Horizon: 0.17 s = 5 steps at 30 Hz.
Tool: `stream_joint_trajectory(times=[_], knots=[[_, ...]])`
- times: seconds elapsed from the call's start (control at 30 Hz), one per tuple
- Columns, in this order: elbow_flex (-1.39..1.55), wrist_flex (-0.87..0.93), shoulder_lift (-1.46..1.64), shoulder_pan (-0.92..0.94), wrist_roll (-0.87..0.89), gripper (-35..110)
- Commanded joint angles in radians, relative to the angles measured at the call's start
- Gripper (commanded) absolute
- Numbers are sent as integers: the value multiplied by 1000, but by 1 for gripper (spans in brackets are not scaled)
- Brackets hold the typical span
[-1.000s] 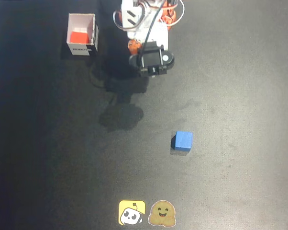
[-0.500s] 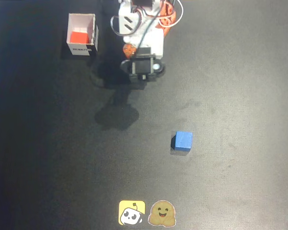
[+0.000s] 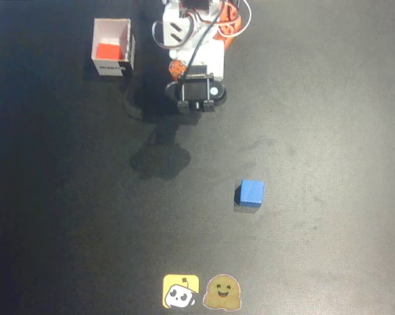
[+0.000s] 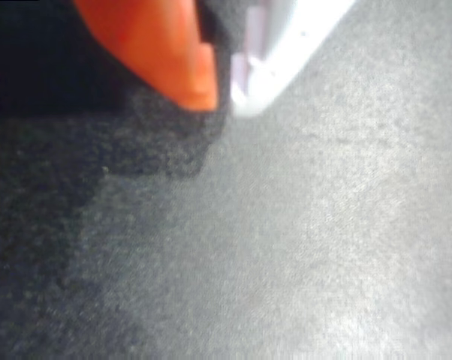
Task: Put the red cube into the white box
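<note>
The red cube [image 3: 108, 50] lies inside the white box [image 3: 100, 33] at the top left of the overhead view, the box's labelled side facing down the picture. My arm [image 3: 195, 65] is folded near its base at the top centre, to the right of the box and apart from it. In the wrist view my gripper [image 4: 224, 101] hangs over the bare dark mat. Its orange finger [image 4: 166, 45] and white finger [image 4: 286, 37] meet at their tips with nothing between them.
A blue cube [image 3: 251, 193] sits on the black mat right of centre, well below the arm. Two stickers, a yellow one [image 3: 180, 291] and a brown one [image 3: 222, 293], lie at the bottom edge.
The arm's head has swung a little to the left, and its shadow shifted with it. Both cubes and the box have stayed put.
</note>
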Motion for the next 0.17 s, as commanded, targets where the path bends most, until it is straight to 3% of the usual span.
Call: stream_joint_trajectory(times=[0.0,0.13], knots=[[-3,8,3,-3,8,0],[-3,21,3,0,12,0]])
